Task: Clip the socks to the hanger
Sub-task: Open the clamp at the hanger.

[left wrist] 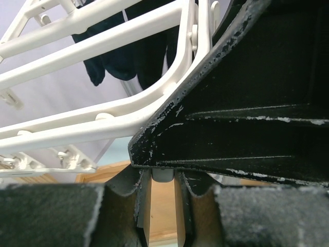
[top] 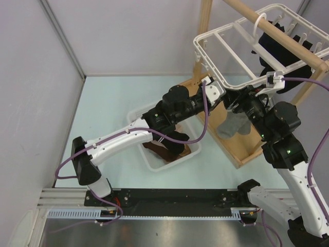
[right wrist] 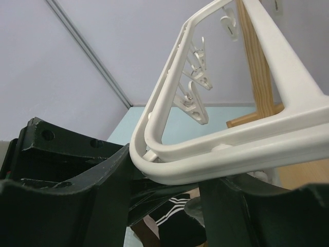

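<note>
The white hanger [top: 209,64] hangs from a wooden pole, with black socks [top: 277,49] clipped at its far side. My left gripper [top: 212,88] is at the frame's near corner. In the left wrist view its jaws [left wrist: 163,206] stand narrow, pinching a small pale clip [left wrist: 163,175] under the hanger rail [left wrist: 103,126]. My right gripper [top: 245,100] is just right of it, under the near rail, jaws part open [right wrist: 164,198] below the frame corner [right wrist: 231,149]. A grey sock [top: 234,124] dangles beneath it; its top is hidden. A black white-striped sock [right wrist: 185,221] shows lower down.
A white basket [top: 149,159] holding brown socks [top: 164,152] sits on the table under the left arm. The wooden rack's post [top: 205,31] and base board [top: 241,154] stand beside the hanger. Grey walls close the left and back. More clips [right wrist: 193,105] dangle along the frame.
</note>
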{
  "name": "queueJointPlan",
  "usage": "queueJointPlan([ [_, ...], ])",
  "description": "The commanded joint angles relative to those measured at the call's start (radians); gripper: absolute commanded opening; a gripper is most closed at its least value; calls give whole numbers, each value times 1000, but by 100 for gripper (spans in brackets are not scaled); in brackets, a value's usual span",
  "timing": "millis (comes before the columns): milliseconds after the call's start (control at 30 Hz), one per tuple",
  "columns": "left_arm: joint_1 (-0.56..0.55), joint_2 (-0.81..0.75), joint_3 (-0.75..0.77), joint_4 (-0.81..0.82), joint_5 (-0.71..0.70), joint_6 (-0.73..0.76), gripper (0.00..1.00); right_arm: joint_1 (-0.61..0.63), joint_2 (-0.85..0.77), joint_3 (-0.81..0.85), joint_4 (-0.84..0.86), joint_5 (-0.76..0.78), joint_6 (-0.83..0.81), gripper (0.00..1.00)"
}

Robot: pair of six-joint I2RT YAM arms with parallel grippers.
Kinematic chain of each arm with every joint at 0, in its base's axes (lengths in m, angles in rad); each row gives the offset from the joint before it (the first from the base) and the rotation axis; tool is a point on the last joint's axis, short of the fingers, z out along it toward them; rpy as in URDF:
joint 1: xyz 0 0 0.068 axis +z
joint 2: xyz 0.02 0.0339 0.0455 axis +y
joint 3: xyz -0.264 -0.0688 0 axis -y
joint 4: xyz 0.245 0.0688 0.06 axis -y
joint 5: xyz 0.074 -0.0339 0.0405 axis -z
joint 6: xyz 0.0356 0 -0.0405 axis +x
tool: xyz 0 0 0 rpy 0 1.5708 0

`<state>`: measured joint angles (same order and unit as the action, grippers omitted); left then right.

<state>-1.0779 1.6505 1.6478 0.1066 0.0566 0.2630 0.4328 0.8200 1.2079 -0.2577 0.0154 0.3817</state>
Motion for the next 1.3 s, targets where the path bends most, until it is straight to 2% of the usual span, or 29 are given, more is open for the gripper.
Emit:
queueJointPlan([
  [0,-27,-55,-25,31,45,-14,8,0,19,9,18,60,-4,53],
  [167,-27,-63,-31,47,45,-25,8,1,21,9,-2,70,-1,52],
  [300,-27,-63,-25,47,60,-48,8,1,21,9,15,52,-4,46],
  [533,-27,-61,-23,28,42,-85,8,1,27,9,8,3,-32,47],
  [867,-27,-81,-59,74,3,-172,7,1,7,9,-46,64,-53,50],
  [1267,-28,-75,-63,74,83,-157,7,0,27,9,21,21,-26,50],
])
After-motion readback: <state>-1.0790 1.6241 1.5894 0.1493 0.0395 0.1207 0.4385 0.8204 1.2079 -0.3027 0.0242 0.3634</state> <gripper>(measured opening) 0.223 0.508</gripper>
